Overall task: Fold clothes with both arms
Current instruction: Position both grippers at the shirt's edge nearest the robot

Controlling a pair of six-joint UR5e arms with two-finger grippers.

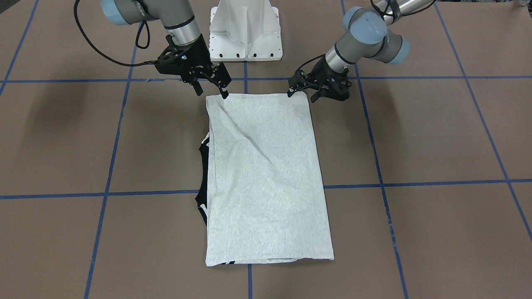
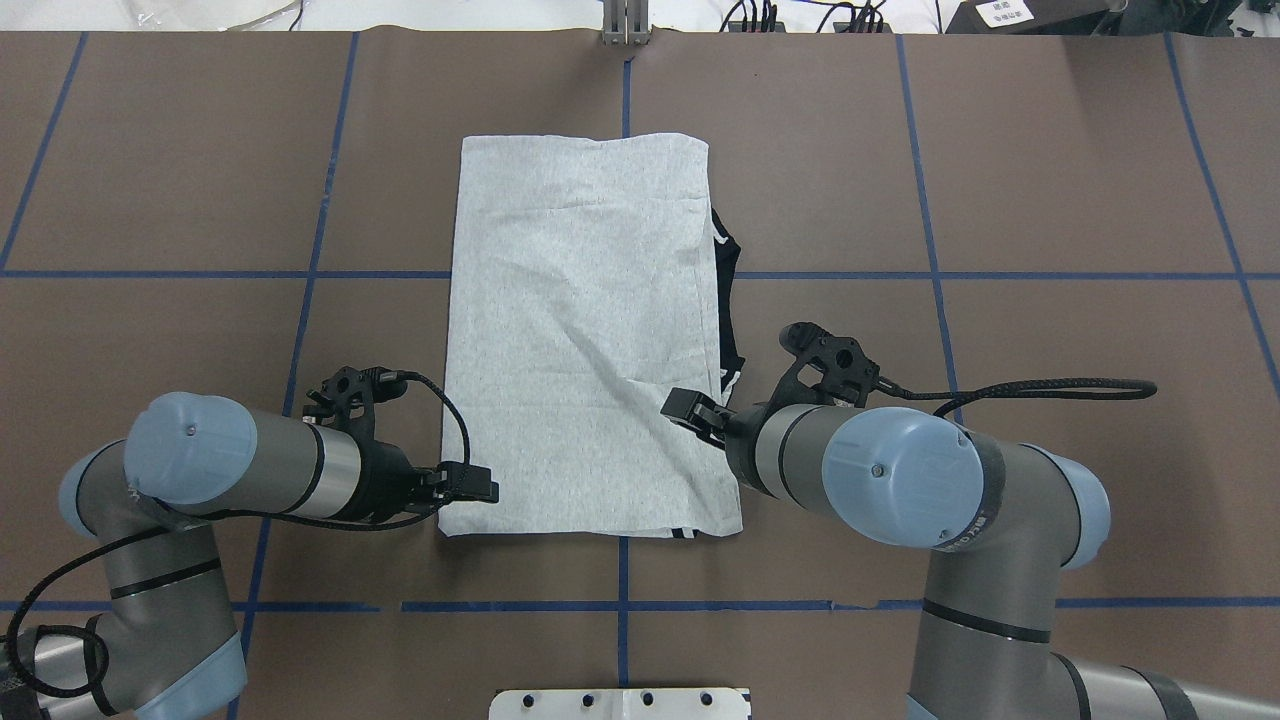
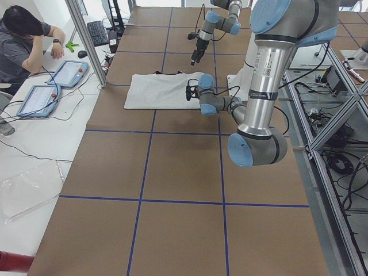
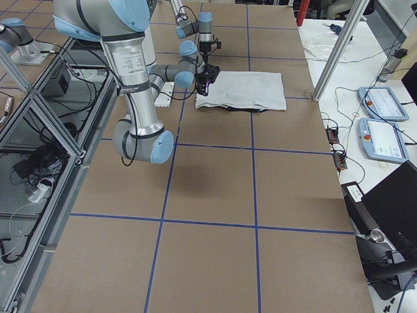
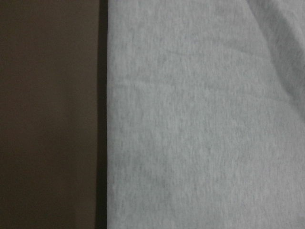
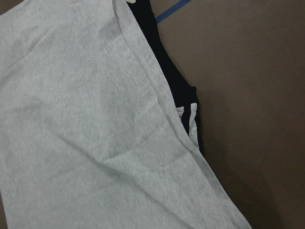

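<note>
A grey T-shirt (image 1: pixel 266 174) lies flat in the middle of the brown worktop (image 1: pixel 436 137), folded into a long narrow rectangle whose length runs away from the robot. Black trim (image 2: pixel 727 300) with white stripes pokes out from under the fold along the edge on the robot's right, and a little more shows at the near hem. Both arms reach in, the left low and the right higher, at the end of the shirt nearest the white base (image 1: pixel 245 33). The left arm (image 1: pixel 365 37) has the left jaws spread apart at the near left corner, one finger over the hem and the other just off the cloth. The right arm (image 1: pixel 174 20) has the right jaws spread too, with one fingertip at the near right corner, well above the cloth. Neither pair grips anything. The left wrist view shows the straight grey edge against bare worktop, and the right wrist view looks down on wrinkled cloth with the black trim beside it. Blue tape lines (image 1: pixel 415 182) mark the worktop in squares, and a person (image 3: pixel 23 40) sits at a white desk beyond its far end
</note>
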